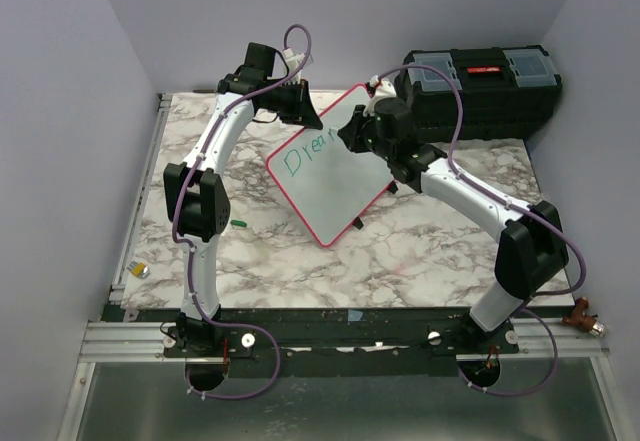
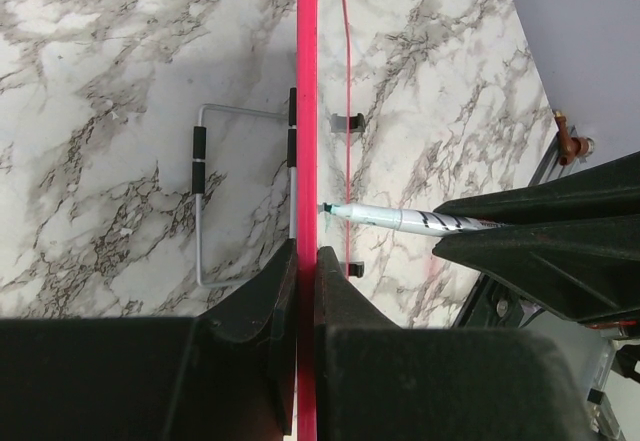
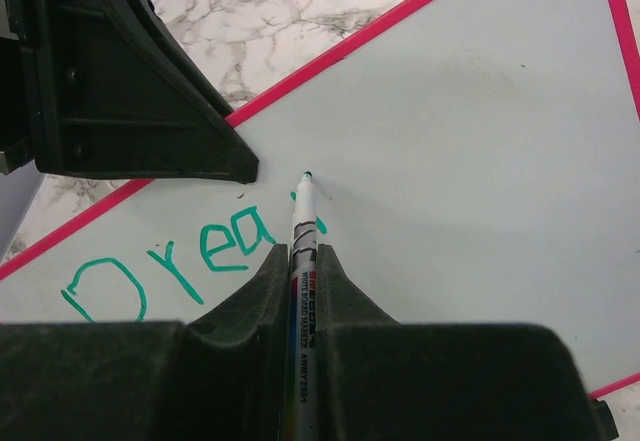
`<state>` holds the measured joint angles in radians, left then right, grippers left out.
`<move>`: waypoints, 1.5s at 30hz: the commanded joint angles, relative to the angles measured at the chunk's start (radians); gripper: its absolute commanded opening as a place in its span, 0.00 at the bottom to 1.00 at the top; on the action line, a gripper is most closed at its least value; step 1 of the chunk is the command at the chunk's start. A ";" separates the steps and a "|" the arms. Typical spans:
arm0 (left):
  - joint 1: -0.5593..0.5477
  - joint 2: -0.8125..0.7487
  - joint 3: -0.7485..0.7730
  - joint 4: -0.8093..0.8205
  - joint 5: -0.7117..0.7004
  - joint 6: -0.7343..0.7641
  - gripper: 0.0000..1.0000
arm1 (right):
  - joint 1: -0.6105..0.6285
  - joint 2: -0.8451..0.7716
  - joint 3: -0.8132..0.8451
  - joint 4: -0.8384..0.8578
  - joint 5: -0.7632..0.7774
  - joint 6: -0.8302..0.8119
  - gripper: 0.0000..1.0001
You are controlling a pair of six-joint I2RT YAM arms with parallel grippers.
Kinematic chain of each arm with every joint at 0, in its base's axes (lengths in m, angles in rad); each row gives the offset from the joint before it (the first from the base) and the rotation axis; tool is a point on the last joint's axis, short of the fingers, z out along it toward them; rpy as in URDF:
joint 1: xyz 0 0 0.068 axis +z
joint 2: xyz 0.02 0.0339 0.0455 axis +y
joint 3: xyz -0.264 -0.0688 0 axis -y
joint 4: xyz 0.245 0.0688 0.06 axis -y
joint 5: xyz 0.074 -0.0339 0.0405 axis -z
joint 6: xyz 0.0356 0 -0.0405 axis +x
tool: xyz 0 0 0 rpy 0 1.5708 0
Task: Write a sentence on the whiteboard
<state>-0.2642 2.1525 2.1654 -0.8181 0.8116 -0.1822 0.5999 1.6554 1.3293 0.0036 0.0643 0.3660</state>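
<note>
Writing on show: the sentence (image 3: 170, 266) reads "Drea" plus a further, partly hidden letter in green. Only the right wrist view gives it crisp; from the top it's tiny and the right arm cuts it off
whiteboard (image 1: 335, 186): pink-rimmed, held at a tilt over the middle of the table, between the two arms
marker (image 3: 302, 251): white barrel, green tip on the board face just right of the "a"; the left wrist view shows that tip meeting the board from the side
right gripper (image 3: 300, 261): pinched tight round the marker barrel, tip poking out ahead
left gripper (image 2: 306, 259): jaws clamped narrow on the board's rim, at its upper left edge going by the top view
left wrist bonus: the board is edge-on here, just a pink stripe with no letters readable, but you get the wire stand (image 2: 200, 201) on its back, which neither other view shows
table (image 1: 400, 251): marble pattern, with a small green bit (image 1: 238, 223) lying left of the board, apart from it
toolbox (image 1: 485, 86): black, far right corner, behind the right arm, top view only
</note>
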 commanded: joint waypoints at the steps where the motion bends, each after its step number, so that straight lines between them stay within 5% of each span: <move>1: -0.041 -0.032 -0.015 -0.035 0.006 0.045 0.00 | -0.007 0.038 0.036 -0.038 0.052 -0.012 0.01; 18: -0.041 -0.021 0.008 -0.042 0.006 0.049 0.00 | -0.011 -0.034 -0.095 -0.023 0.041 0.023 0.01; 45: -0.041 -0.025 -0.007 -0.038 0.006 0.049 0.00 | -0.017 0.066 0.064 -0.036 0.057 0.018 0.01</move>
<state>-0.2638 2.1521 2.1651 -0.8188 0.8021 -0.1829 0.5888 1.6810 1.3579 -0.0021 0.0929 0.3779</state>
